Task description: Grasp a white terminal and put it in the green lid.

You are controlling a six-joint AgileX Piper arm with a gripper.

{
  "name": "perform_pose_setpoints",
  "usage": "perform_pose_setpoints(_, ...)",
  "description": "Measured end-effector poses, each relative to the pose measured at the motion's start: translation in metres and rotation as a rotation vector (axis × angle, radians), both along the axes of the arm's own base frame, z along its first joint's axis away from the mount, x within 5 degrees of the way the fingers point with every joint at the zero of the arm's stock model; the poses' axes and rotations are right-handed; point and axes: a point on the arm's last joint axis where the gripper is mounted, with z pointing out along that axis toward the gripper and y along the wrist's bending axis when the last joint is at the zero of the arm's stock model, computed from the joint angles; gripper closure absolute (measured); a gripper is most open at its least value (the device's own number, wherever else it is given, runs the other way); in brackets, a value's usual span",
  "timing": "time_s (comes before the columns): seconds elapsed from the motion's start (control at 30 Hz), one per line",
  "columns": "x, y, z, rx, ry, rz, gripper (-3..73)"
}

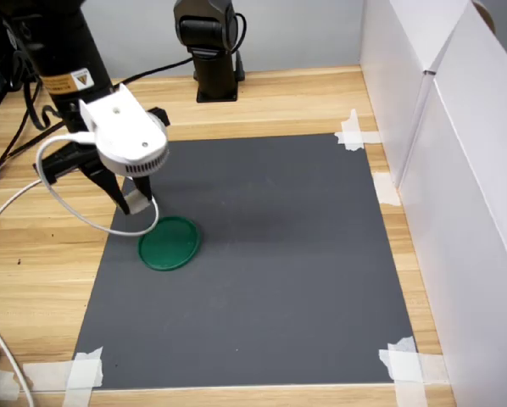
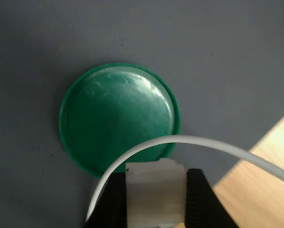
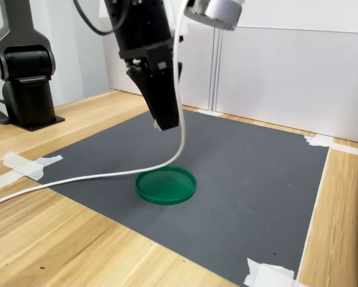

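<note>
Pincer: your gripper (image 2: 156,199) hangs above the mat, fingers pointing down, closed onto the white terminal (image 2: 155,190); in the wrist view the block fills the gap between the two black fingers (image 2: 201,199).
White terminal: you see it best in the wrist view, pale and ribbed, held clear of the surface; in the second exterior view only a pale tip shows at the finger ends (image 3: 159,125).
Green lid: it lies flat on the dark mat (image 1: 270,280), below the gripper and just off to one side, at the first exterior view's left (image 1: 169,242).
Lid contents: you can see most of its floor in the wrist view, and nothing lies in it (image 2: 118,116).
Cable: a white cable (image 2: 213,145) loops under the wrist camera housing (image 1: 126,136) and crosses over the lid's rim in the wrist view.
Mat edges: the lid sits near the mat's edge at the first exterior view's left; light wood table (image 1: 41,254) runs beyond it.
Open room: the mat's centre and the first exterior view's right side are bare, well apart from the lid.
Tape: white strips (image 1: 406,365) hold the mat's corners.
Walls: white panels (image 1: 457,170) stand along the first exterior view's right.
Other hardware: a second black arm base (image 1: 209,51) stands on the wood at the back.
Writing: you have a yellow warning label (image 1: 67,81) on the arm; its text is too small to read.
</note>
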Motion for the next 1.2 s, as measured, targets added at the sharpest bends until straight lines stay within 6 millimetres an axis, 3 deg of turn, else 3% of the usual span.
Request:
perform_pose_setpoints(0.53, -0.006, 0.009, -0.051, -0.020, 0.042, 0.010, 42.1)
perform_pose_setpoints(1.0, 0.003, 0.008, -0.067, -0.022, 0.039, 0.001, 42.1)
perform_pose_setpoints(1.2, 0.004, 0.009, -0.067, -0.001, 0.031, -0.014, 34.9)
